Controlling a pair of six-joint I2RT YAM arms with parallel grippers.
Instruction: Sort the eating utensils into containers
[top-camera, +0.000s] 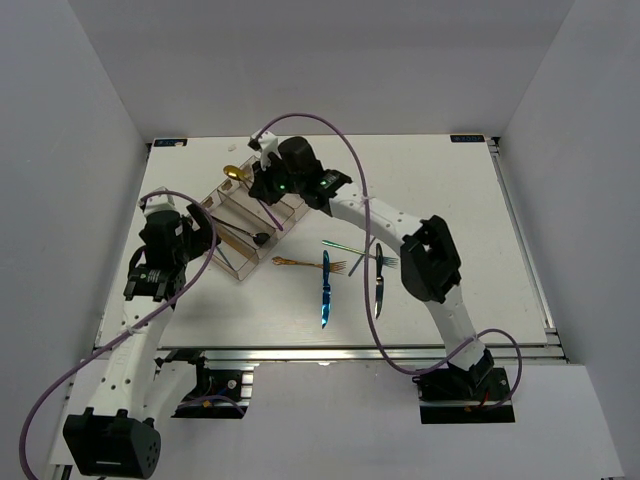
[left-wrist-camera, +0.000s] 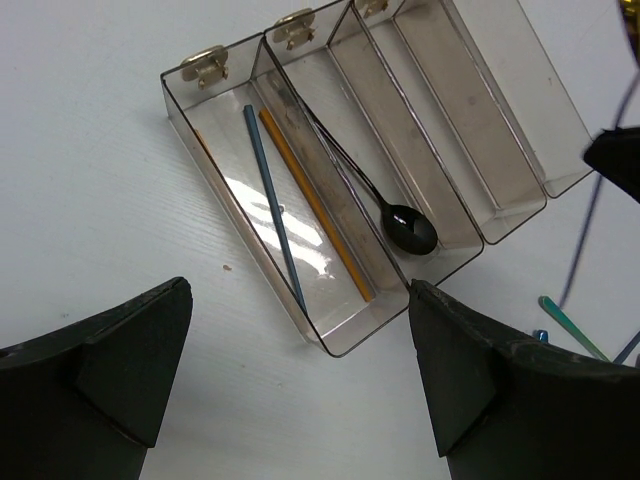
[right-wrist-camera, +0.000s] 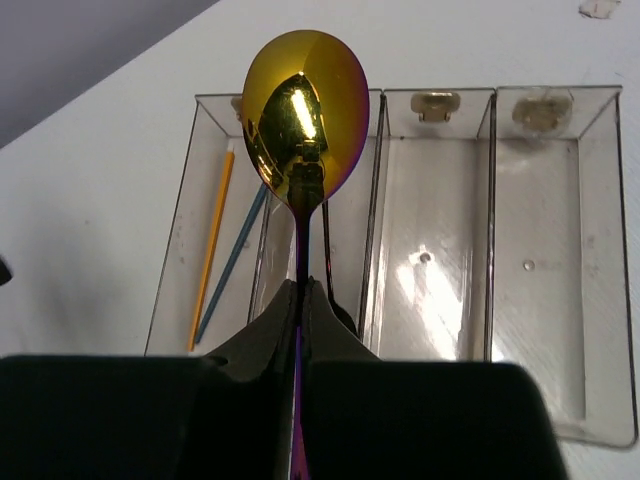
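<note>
The right pincer (right-wrist-camera: 303, 290) is squeezed tight on the thin handle of a shiny spoon (right-wrist-camera: 305, 110), whose gold bowl sticks out ahead of it. Below lies the clear tray (right-wrist-camera: 540, 300) on the table (right-wrist-camera: 120, 150). The left pincer (left-wrist-camera: 300, 300) is spread wide, holding nothing. Just ahead of it, one tray slot has a blue chopstick (left-wrist-camera: 272, 210) and an orange chopstick (left-wrist-camera: 315, 205); the next has a black spoon (left-wrist-camera: 410, 228).
</note>
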